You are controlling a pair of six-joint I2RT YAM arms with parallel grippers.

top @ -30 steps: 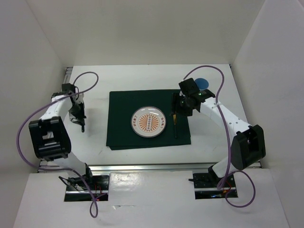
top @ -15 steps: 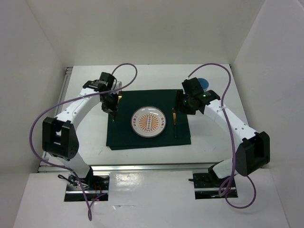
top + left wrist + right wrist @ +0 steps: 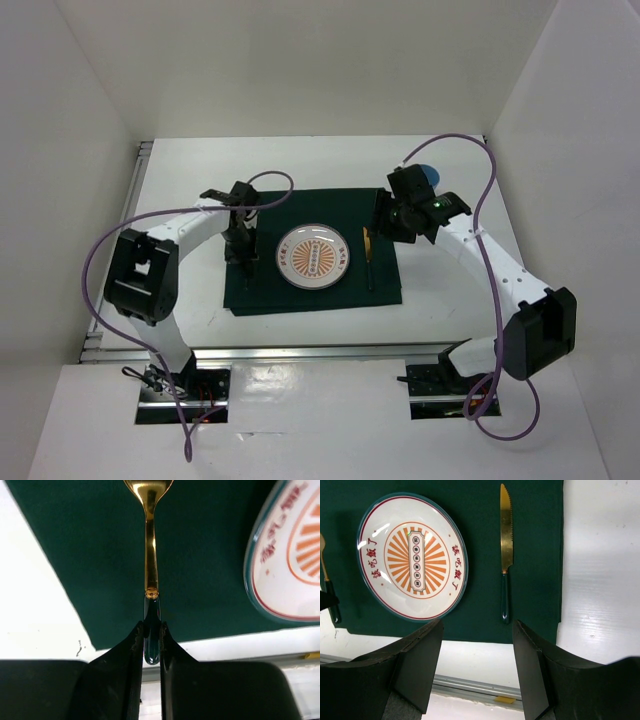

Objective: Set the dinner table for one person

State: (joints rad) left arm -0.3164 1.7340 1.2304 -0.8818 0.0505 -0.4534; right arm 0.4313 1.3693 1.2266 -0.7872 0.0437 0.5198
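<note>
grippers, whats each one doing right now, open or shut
Left gripper: shut on the dark handle of the gold utensil.
Right gripper: open, holding nothing; the knife lies free on the green cloth.

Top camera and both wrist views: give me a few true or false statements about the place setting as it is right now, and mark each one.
1. The left gripper is shut on the spoon's dark handle. True.
2. The knife lies on the plate. False: it lies on the green cloth, right of the plate and apart from it.
3. The right gripper holds the knife. False: its jaws are open and the knife lies free on the cloth.
4. The plate sits on the green cloth. True.
5. The spoon is right of the plate. False: it is left of the plate, over the cloth.
</note>
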